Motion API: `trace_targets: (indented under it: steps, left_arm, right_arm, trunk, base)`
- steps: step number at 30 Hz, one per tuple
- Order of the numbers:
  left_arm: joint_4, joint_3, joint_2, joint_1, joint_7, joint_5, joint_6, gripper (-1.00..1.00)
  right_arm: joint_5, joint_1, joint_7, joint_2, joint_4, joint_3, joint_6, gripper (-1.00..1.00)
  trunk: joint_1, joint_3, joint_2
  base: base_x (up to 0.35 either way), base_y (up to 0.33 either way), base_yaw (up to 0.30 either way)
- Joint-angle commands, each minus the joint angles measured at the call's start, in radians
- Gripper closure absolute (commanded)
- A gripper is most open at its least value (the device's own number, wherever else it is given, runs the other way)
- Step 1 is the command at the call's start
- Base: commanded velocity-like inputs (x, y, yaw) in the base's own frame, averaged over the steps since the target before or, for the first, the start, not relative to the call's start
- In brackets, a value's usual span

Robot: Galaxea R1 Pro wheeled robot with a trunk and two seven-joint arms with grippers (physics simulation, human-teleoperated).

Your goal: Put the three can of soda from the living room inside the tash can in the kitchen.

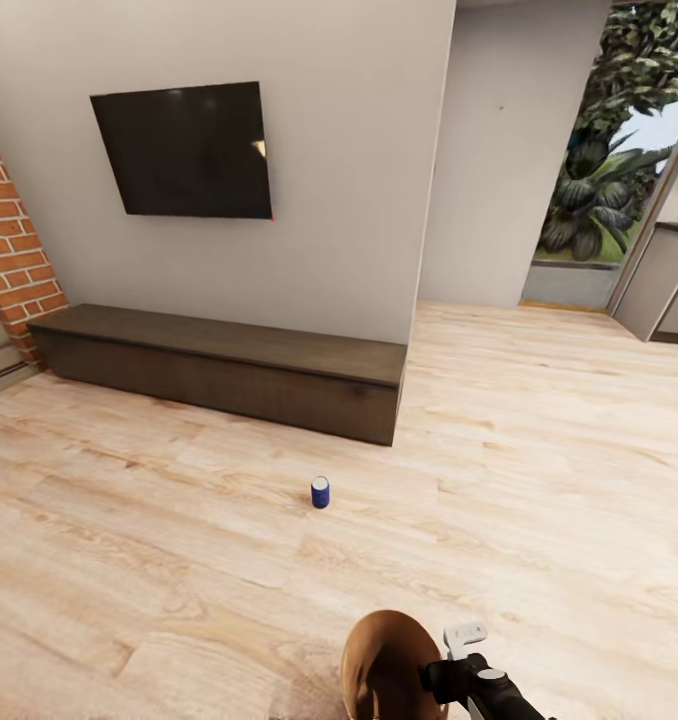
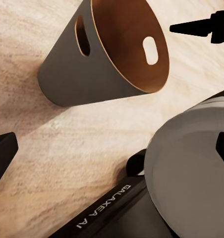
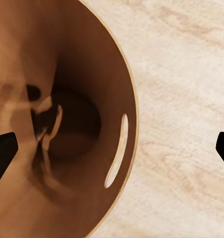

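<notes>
Copper-brown trash can (image 3: 67, 119) with slot handles, dark shapes blurred inside, contents unclear, near the right gripper (image 1: 466, 650) whose grip I cannot tell, dark blue silver-topped soda can (image 1: 320, 492) upright on the wood floor (image 1: 539, 480), before the low cabinet (image 1: 219, 365), left gripper fingertips (image 2: 3, 153) apart.

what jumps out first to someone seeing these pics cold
A lone dark blue soda can stands upright on the light wood floor, in front of the long low dark cabinet under the black wall television. At the head view's bottom edge, the brown trash can sits close beside the right claw.
</notes>
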Motion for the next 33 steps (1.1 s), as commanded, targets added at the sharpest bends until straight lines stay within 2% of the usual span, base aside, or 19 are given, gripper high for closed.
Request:
trace_targets:
  steps: [1,10,13,33]
  left_arm:
    - [0.0,0.0,0.0,0.0,0.0,0.0,0.0,-1.0]
    - [0.0,0.0,0.0,0.0,0.0,0.0,0.0,-1.0]
    - [-0.017,-0.014,-0.017,0.011,0.005,0.003,-0.003,-1.0]
    - [-0.025,-0.014,-0.017,0.011,0.005,0.003,-0.003,-1.0]
  right_arm:
    - [0.0,0.0,0.0,0.0,0.0,0.0,0.0,-1.0]
    - [0.0,0.0,0.0,0.0,0.0,0.0,-0.001,-1.0]
    - [-0.004,0.017,0.001,-0.015,0.014,0.006,-0.002,-1.0]
    - [-0.004,0.019,0.001,-0.015,0.014,0.006,-0.002,-1.0]
  trunk:
    - [0.004,-0.005,-0.007]
    - [0.004,-0.008,-0.007]
    - [0.004,-0.008,-0.007]
    - [0.004,-0.008,-0.007]
  base:
    - [0.0,0.0,0.0]
    - [0.0,0.0,0.0]
    - [0.0,0.0,0.0]
    - [0.0,0.0,0.0]
